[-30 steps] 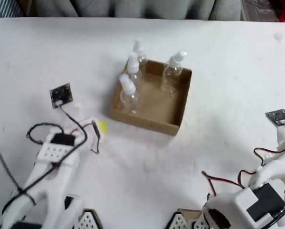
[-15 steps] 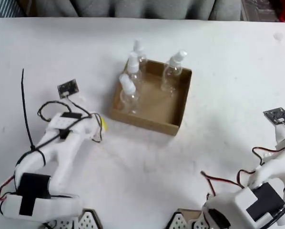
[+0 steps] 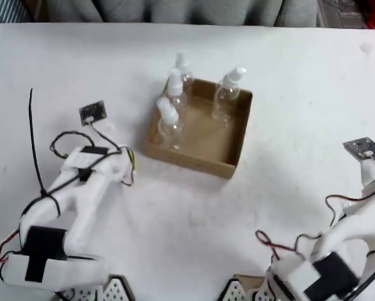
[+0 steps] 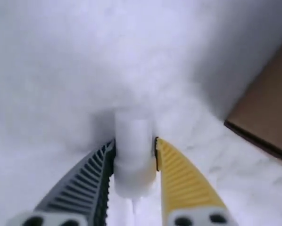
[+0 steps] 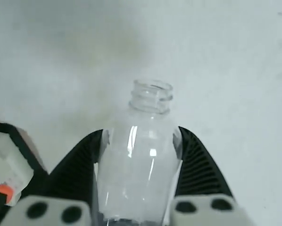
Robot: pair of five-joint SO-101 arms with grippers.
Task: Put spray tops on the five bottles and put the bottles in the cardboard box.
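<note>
On the left, the left arm [image 3: 74, 194] lies over the white surface [image 3: 194, 213], just beside the cardboard box [image 3: 228, 164]. The left gripper [image 4: 134, 142] pinches a white spray top [image 4: 133, 165] between its grey and yellow fingers. The top's long axis runs along the fingers, with its far end pointing at the surface. Its outline melts into the white beneath it, so its far end is hard to make out. In the middle, the box sits open side up. A front bottle [image 3: 169, 119], a middle bottle [image 3: 175, 88] and a right bottle [image 3: 227, 91] stand upright in it with their spray tops up. A back bottle [image 3: 183, 68] overlaps the far rim, and I cannot tell whether it is inside. On the right, the right arm [image 3: 338, 251] covers its own load from above. The right gripper [image 5: 141, 133] squeezes a clear open bottle [image 5: 138, 174] by the body. Its bare neck points away from the wrist, its long axis runs along the fingers, and its base is cut off.
</note>
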